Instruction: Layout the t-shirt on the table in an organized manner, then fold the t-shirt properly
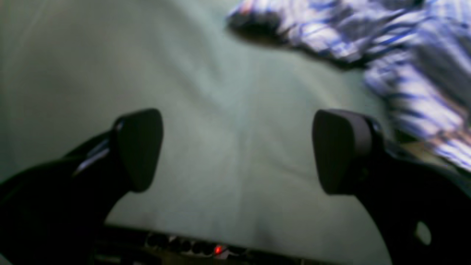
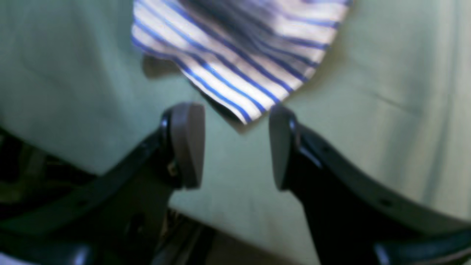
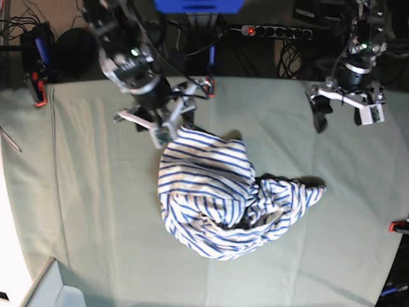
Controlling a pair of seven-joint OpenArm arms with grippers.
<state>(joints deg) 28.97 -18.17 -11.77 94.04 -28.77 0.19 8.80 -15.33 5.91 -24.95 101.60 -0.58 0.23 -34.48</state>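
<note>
The white t-shirt with blue stripes (image 3: 220, 192) lies crumpled in a heap at the middle of the grey-green table (image 3: 96, 192). My right gripper (image 3: 167, 132) is open at the shirt's far left corner. In the right wrist view that striped corner (image 2: 235, 62) points between the open fingertips of the right gripper (image 2: 233, 121) and is not pinched. My left gripper (image 3: 343, 118) is open and empty over bare table cloth, far right of the shirt. In the left wrist view the left gripper (image 1: 235, 147) is wide open, and the blurred shirt (image 1: 404, 55) lies at the upper right.
A power strip with a red light (image 3: 275, 30) and cables lie behind the table's far edge. Red clamps sit at the left edge (image 3: 37, 89), far edge (image 3: 209, 86) and right edge (image 3: 399, 225). A pale box (image 3: 51, 288) is at the near left corner.
</note>
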